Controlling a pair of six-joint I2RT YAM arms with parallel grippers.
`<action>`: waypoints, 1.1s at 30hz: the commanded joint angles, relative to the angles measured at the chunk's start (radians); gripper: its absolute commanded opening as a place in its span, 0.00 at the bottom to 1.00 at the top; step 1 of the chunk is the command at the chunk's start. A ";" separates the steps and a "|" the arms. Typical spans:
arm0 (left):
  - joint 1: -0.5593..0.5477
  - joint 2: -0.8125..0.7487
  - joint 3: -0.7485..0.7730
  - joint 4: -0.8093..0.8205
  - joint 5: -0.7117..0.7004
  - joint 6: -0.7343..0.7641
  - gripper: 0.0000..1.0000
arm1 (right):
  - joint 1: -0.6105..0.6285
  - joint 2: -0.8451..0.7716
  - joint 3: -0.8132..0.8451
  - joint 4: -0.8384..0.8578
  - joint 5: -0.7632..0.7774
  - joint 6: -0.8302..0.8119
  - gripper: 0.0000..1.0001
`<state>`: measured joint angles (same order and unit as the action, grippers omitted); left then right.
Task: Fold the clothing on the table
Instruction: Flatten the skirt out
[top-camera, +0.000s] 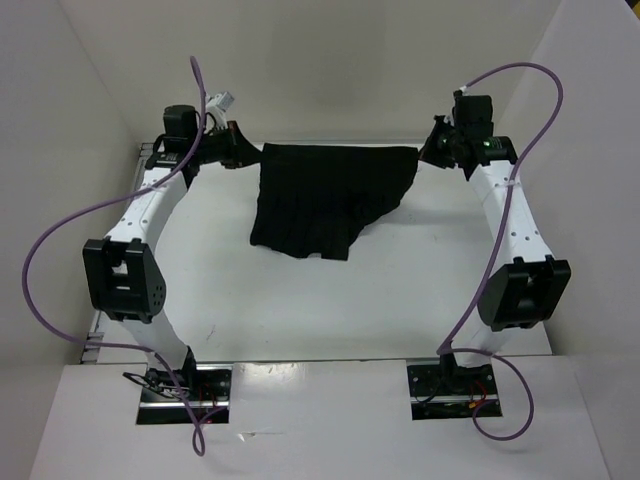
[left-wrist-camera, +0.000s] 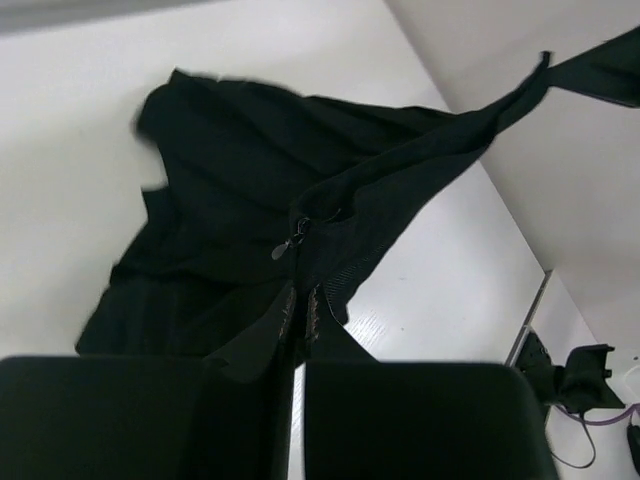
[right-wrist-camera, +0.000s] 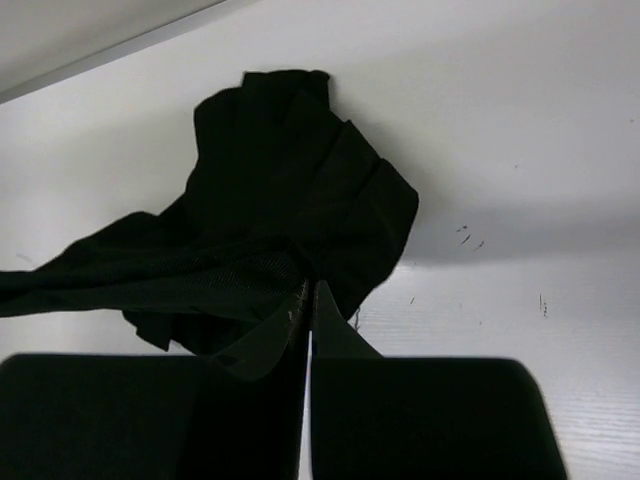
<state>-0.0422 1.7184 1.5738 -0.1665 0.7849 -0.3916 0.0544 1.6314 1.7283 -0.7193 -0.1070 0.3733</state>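
Skirt hangs stretched between left gripper and right gripper, each clamped on one top corner.

The skirt runs off the right wrist view's left edge.

Both end effectors closed, far apart.
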 joint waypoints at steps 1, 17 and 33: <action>0.027 0.047 0.035 -0.027 -0.059 0.023 0.00 | -0.045 -0.018 0.029 0.060 0.037 -0.022 0.00; 0.104 -0.076 0.301 -0.107 0.062 -0.039 0.00 | -0.053 -0.212 0.159 0.095 -0.091 -0.077 0.00; 0.113 -0.490 0.045 -0.251 0.100 -0.019 0.00 | -0.053 -0.536 -0.018 0.001 -0.234 -0.059 0.00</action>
<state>0.0452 1.1755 1.5997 -0.4034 0.9218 -0.4213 0.0257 1.0485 1.7061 -0.7353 -0.3927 0.3283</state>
